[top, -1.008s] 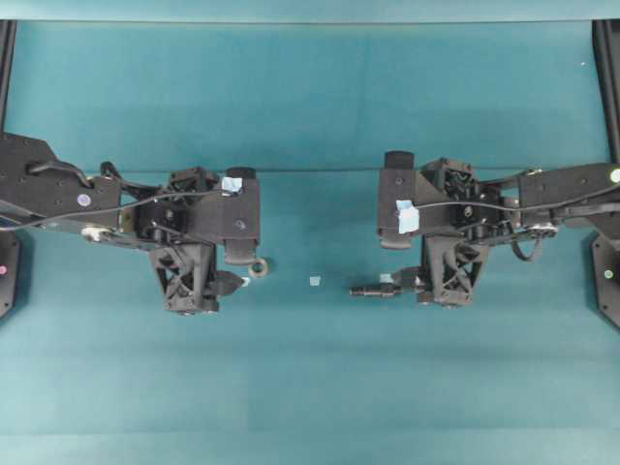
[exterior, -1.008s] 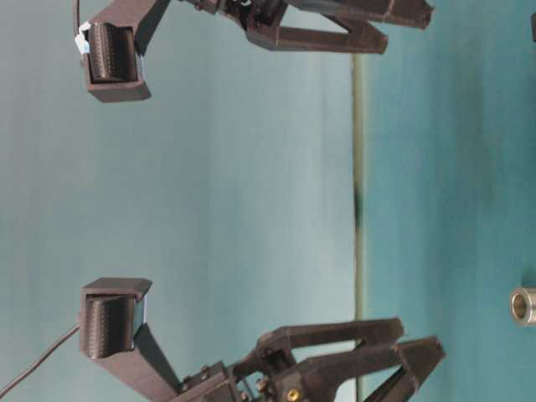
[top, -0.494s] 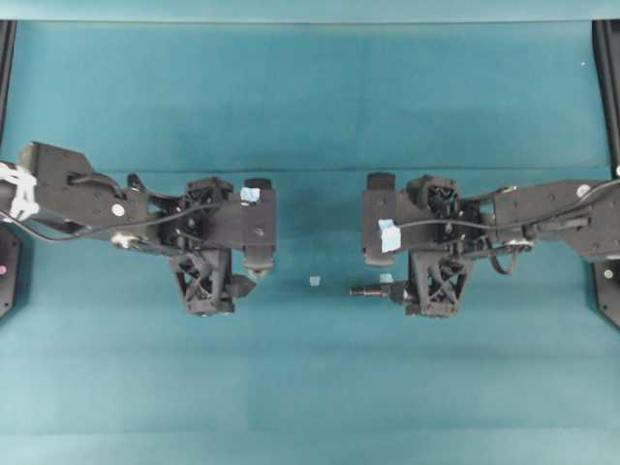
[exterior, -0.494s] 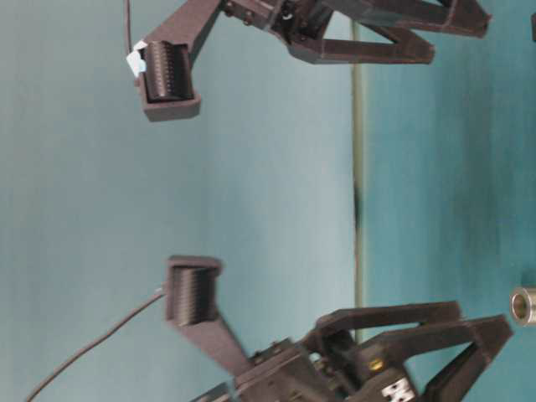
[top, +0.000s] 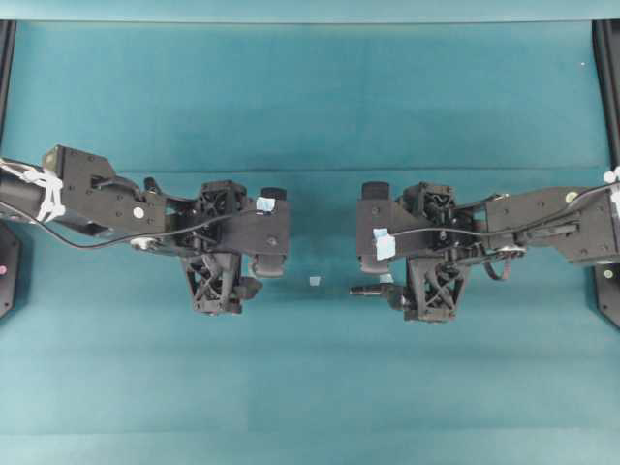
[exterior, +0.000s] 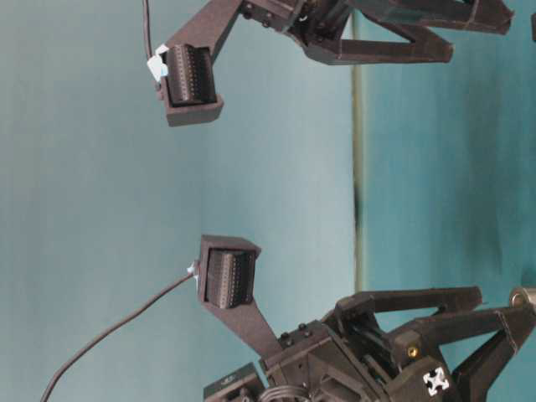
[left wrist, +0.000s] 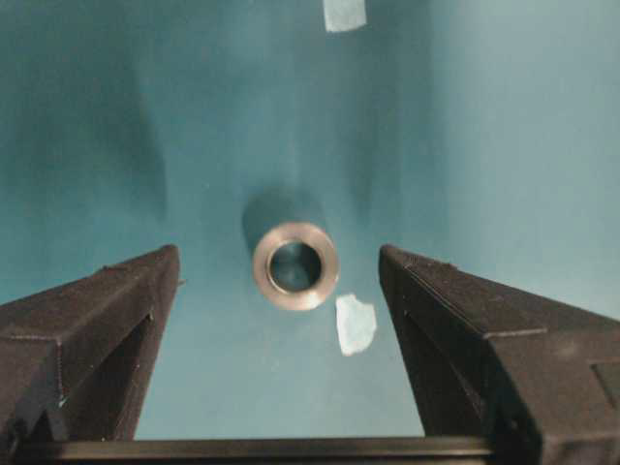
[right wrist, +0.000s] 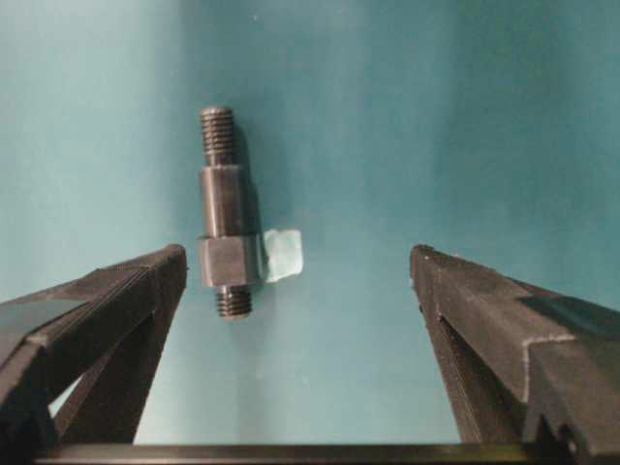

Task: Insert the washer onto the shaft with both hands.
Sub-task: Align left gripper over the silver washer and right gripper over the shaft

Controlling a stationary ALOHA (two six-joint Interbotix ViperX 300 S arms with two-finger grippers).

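Note:
The washer (left wrist: 295, 264), a small metal ring with a dark hole, lies flat on the teal mat. My left gripper (left wrist: 279, 257) hangs open straight above it, one black finger on each side and neither touching. In the table-level view only the washer's edge (exterior: 524, 296) shows past the left fingers (exterior: 469, 322). The left gripper (top: 240, 279) hides it in the overhead view. The shaft (right wrist: 225, 228), a dark stepped rod with threaded ends and a hex collar, lies on the mat. My open right gripper (right wrist: 298, 257) hovers over it, the collar close to one finger. From overhead, the shaft's tip (top: 368, 290) pokes out beside the right gripper (top: 402, 289).
Pale tape scraps lie on the mat: one (left wrist: 356, 323) beside the washer, one (right wrist: 283, 254) against the shaft's collar, one (top: 314, 281) between the two arms. Black frame posts (top: 606, 58) stand at the mat's side edges.
Both arms have swung in toward the middle and come lower. The left gripper now covers the washer in the overhead view. Both stay open.

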